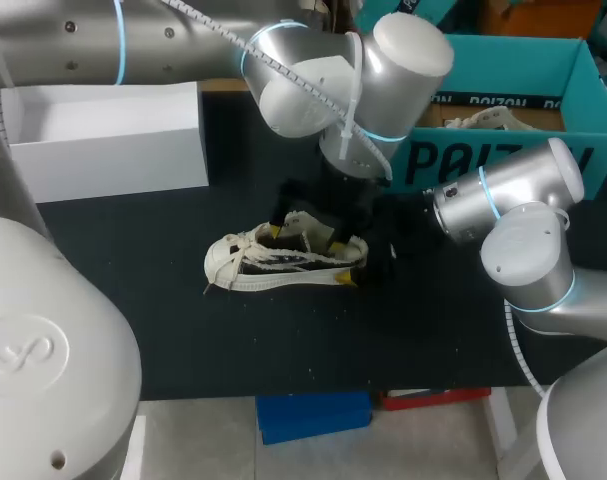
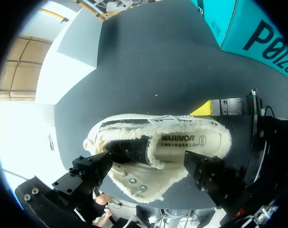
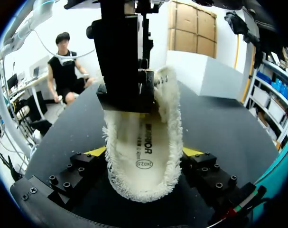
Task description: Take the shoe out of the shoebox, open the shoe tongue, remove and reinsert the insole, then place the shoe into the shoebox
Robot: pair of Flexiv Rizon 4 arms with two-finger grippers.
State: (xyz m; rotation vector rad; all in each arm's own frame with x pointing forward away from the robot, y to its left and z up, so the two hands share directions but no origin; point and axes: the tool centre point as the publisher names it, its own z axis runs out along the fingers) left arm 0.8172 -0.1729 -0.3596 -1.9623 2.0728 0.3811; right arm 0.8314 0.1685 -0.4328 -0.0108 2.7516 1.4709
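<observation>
cream fleece-lined shoe point(image 1: 268, 265) is set on the black table point(image 1: 133, 300), its heel pinched by the right gripper point(image 3: 143, 153). the left gripper point(image 2: 148, 166) is spread over its mouth. the teal shoebox point(image 1: 503, 60) is seen at 2 o'clock.

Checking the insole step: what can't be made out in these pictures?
Head view: the left pincer covers the shoe's opening; the left arm hides part of the shoebox.
Right wrist view: the left pincer blocks the shoe's toe and laces.
Left wrist view: the insole's front is lost in shadow inside the shoe.
</observation>
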